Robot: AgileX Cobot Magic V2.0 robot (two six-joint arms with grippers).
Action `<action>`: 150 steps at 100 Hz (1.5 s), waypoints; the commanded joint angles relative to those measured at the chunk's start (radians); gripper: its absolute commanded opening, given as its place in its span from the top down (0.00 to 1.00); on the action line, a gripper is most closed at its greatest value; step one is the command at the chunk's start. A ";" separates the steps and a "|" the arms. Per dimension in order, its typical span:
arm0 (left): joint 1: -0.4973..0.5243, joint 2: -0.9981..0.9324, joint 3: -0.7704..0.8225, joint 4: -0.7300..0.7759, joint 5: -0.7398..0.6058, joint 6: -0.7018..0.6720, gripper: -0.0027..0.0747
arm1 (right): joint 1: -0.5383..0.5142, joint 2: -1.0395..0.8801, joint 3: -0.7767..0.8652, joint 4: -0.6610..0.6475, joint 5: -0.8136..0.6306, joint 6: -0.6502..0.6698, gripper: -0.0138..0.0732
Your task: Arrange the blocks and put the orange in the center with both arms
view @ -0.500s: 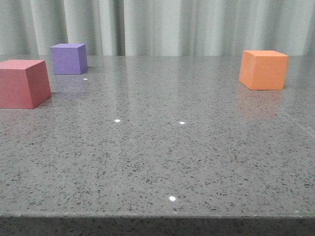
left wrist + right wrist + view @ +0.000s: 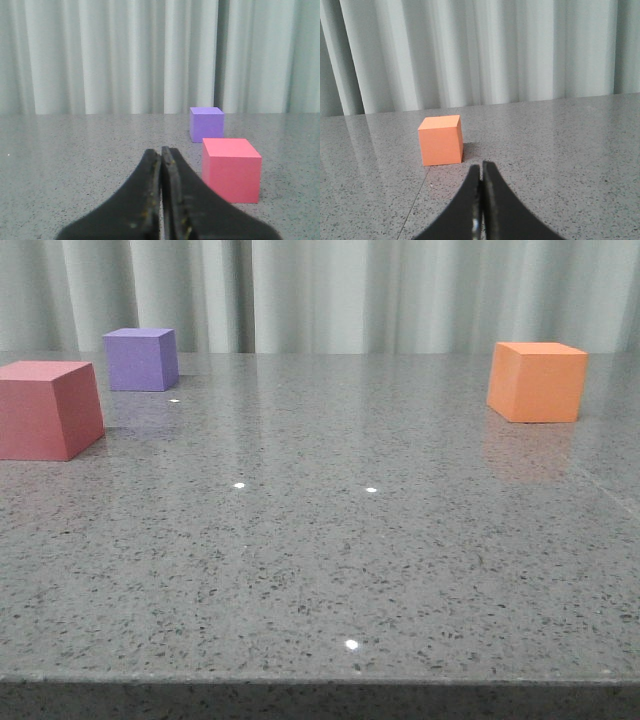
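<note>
The orange cube [image 2: 536, 381] sits far right on the grey table [image 2: 320, 560], well apart from the purple cube [image 2: 140, 359] and red cube [image 2: 47, 409] at far left. Both the left gripper [image 2: 161, 152] and right gripper [image 2: 481, 167] are clenched, holding nothing.

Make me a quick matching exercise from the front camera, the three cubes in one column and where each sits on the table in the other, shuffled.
Things:
1. pinkish-red cube
2. purple cube
3. orange cube

Places:
A. far right of the table
B. left side, farther back
C. left edge, nearer the camera

Pairs: 1-C, 2-B, 3-A
</note>
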 commanded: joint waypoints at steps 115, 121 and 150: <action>0.000 -0.029 0.043 -0.004 -0.082 -0.007 0.99 | -0.004 0.859 -0.855 0.000 0.661 -0.008 0.74; 0.000 -0.029 0.043 -0.004 -0.082 -0.007 0.99 | -0.004 0.863 -0.855 0.000 0.678 -0.008 0.60; 0.000 -0.029 0.043 -0.004 -0.082 -0.007 0.99 | -0.004 0.863 -0.855 0.033 0.685 -0.008 0.10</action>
